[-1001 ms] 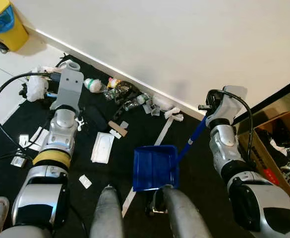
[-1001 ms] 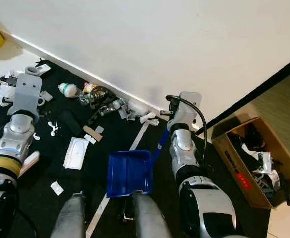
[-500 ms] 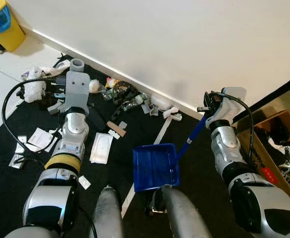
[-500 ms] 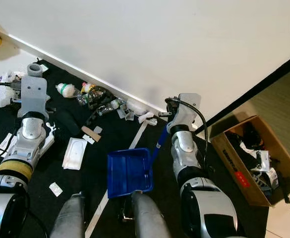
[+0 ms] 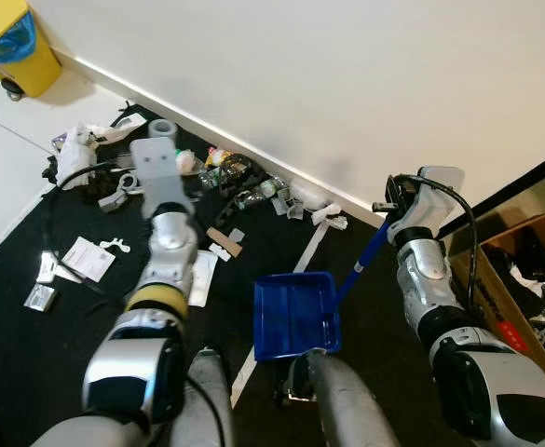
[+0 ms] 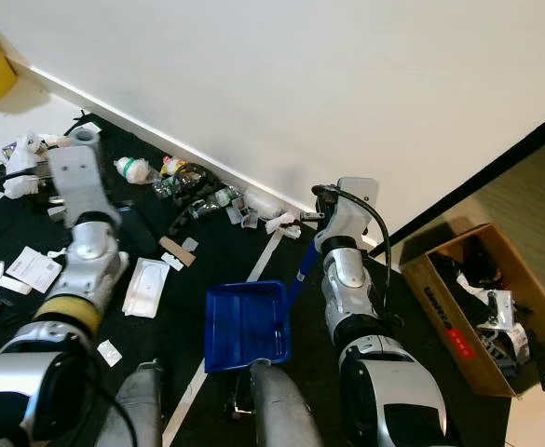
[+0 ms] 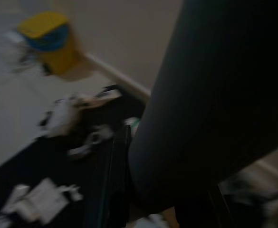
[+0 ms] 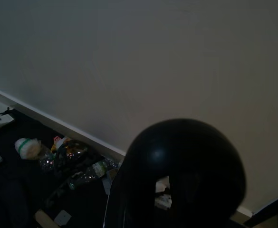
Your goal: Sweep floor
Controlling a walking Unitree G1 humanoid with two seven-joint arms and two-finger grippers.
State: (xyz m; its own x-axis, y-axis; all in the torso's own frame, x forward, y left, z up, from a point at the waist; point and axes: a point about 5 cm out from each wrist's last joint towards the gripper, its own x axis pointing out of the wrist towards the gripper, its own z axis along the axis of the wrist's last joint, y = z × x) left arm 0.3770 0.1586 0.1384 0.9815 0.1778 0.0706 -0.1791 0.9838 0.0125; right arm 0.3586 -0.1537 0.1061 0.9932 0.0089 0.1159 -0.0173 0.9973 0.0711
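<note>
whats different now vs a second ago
The left arm has swung toward the robot's right, from over the scattered papers to over the white tray, nearer the trash pile along the wall. The camera shifted slightly too. The blue dustpan stayed flat on the black mat, its handle up by the right gripper; the litter lies as before.

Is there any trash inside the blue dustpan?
No, the blue dustpan has a bare pan, and the litter lies by the wall.

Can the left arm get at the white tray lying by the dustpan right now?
Probably yes. The white tray lies flat on the black mat beside the left forearm, nothing on it, clear of the blue dustpan; the arm would have to draw back first.
</note>
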